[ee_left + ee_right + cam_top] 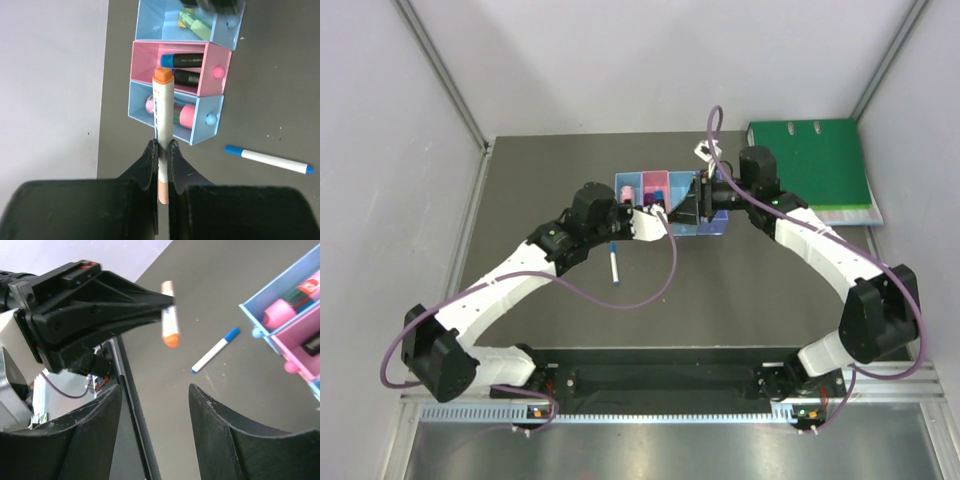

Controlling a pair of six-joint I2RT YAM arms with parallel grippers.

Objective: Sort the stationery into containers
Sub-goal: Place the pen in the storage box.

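Observation:
My left gripper (162,145) is shut on a white marker with an orange tip (163,115) and holds it above the table, pointing at the row of bins. The light blue bin (210,131) holds a thick pink marker (185,114). The pink bin (217,82) holds black markers (187,60). The blue bin (225,37) holds a mint green marker (194,22). A thin white pen with blue ends (267,159) lies on the table; it also shows from above (614,263). My right gripper (156,390) is open and empty, above the bins (692,205), facing the held marker (170,322).
A large green ring binder (815,165) lies at the back right, behind my right arm. A violet-blue bin (718,226) sits under my right wrist. Grey walls close in the table on the left, the right and the back.

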